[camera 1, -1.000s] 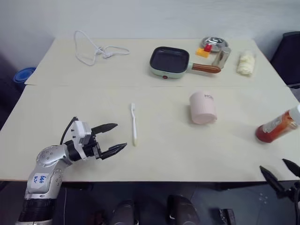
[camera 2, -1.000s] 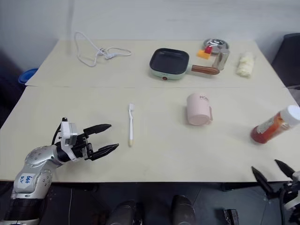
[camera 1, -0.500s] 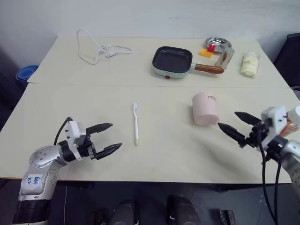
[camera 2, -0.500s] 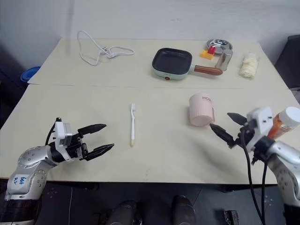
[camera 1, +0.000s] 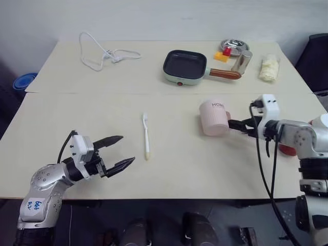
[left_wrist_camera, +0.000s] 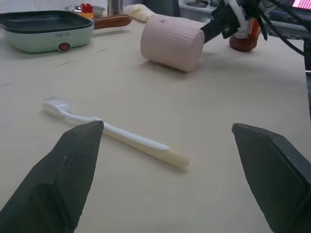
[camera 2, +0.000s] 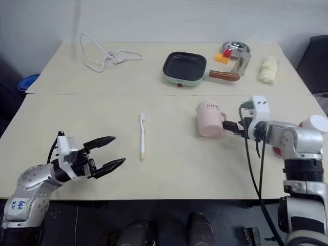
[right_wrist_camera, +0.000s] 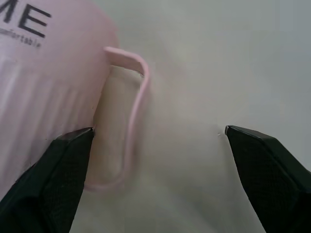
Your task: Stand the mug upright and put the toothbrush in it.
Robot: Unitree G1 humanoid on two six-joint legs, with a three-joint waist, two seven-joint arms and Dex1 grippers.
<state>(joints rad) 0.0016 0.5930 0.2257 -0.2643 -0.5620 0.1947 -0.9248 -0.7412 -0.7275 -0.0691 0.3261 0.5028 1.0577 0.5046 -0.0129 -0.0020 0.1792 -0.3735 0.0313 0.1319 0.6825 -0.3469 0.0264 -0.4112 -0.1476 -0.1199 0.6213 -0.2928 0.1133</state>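
Observation:
The pale pink ribbed mug lies on its side right of the table's middle, its thin handle toward my right arm. My right gripper is open right at the mug. The handle sits between its fingers, and one fingertip is up against the ribbed wall. The white toothbrush lies flat left of the mug, bristle head pointing away from me. My left gripper hovers open and empty near the front edge, a short way left of the toothbrush's handle end.
Along the far side stand a green frying pan, a coiled white cable, a steel cup, a steel dish with small blocks and a pale bundle. An orange-red bottle lies behind my right wrist.
My right arm has swung in from the front right edge to the mug's handle side. The mug looks nudged slightly left. The left gripper has barely moved.

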